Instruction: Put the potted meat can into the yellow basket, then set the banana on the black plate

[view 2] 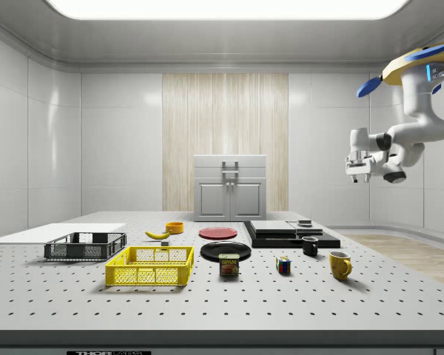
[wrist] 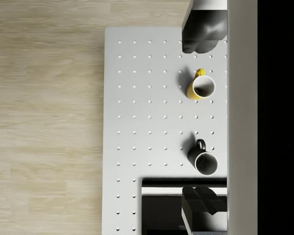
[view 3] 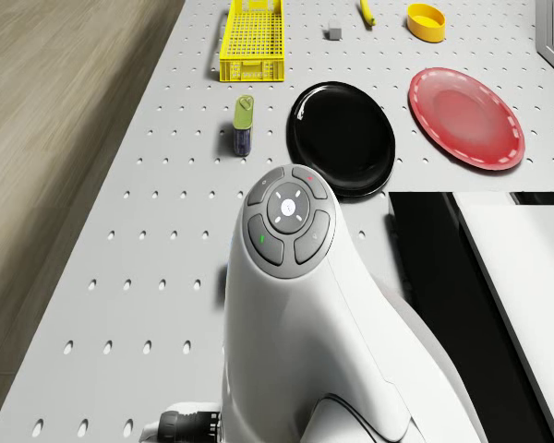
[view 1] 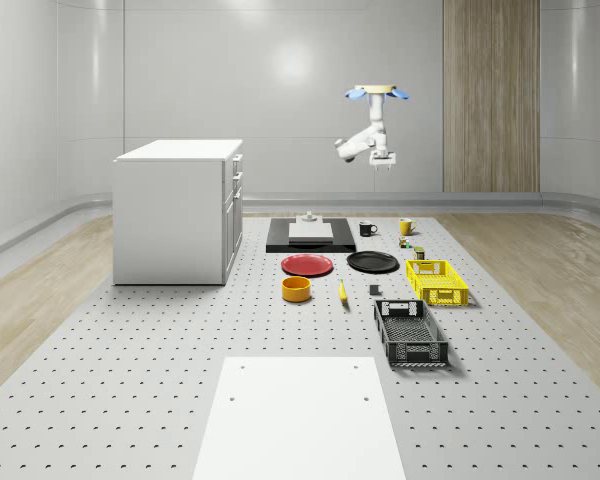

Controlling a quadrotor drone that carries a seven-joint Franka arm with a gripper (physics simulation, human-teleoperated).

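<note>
1. Whole-scene view: the drone (view 1: 378, 92) hovers high above the counter's (view 1: 130, 370) far end, beyond the black plate (view 1: 372, 262). Its claw (view 1: 382, 165) hangs in the air; I cannot tell whether it is released or clenched. The banana (view 1: 342, 291) lies in front of the black plate.
2. Side view: the meat can (view 2: 229, 265) stands on the counter just beside the yellow basket (view 2: 150, 266), in front of the black plate.
3. Drone view: the can lies left of the plate, on the near side of the basket.
4. Wrist view: a yellow mug (wrist: 201, 86) and a black mug (wrist: 204, 159) stand below.
</note>
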